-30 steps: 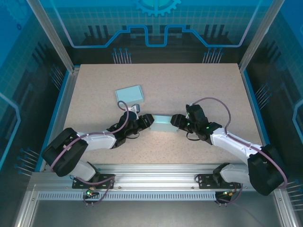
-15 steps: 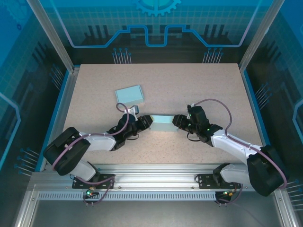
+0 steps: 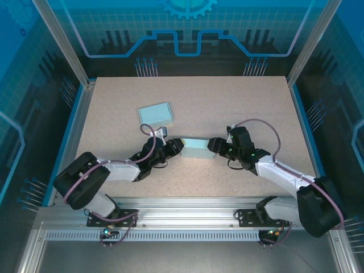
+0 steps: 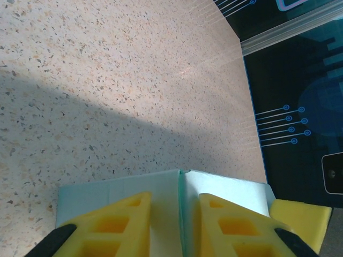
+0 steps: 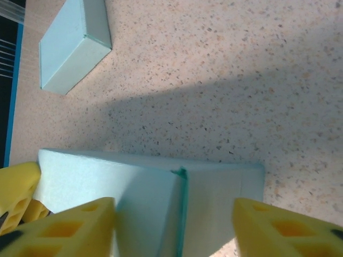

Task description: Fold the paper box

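Teal paper box (image 3: 196,149) sits central on the surface (image 3: 239,102), barely shifted this last second; our left hand (image 3: 176,147) is still closing on its ridge; right hand (image 3: 214,144) spread wide over the other end; we're still mid-fold.

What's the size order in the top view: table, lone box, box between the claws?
1. Table
2-3, unsure: lone box and middle box look alike; left gripper and right gripper hide the middle box's ends.

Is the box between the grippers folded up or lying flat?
Folded up: the paper box is a raised block, two panels meeting at a seam.
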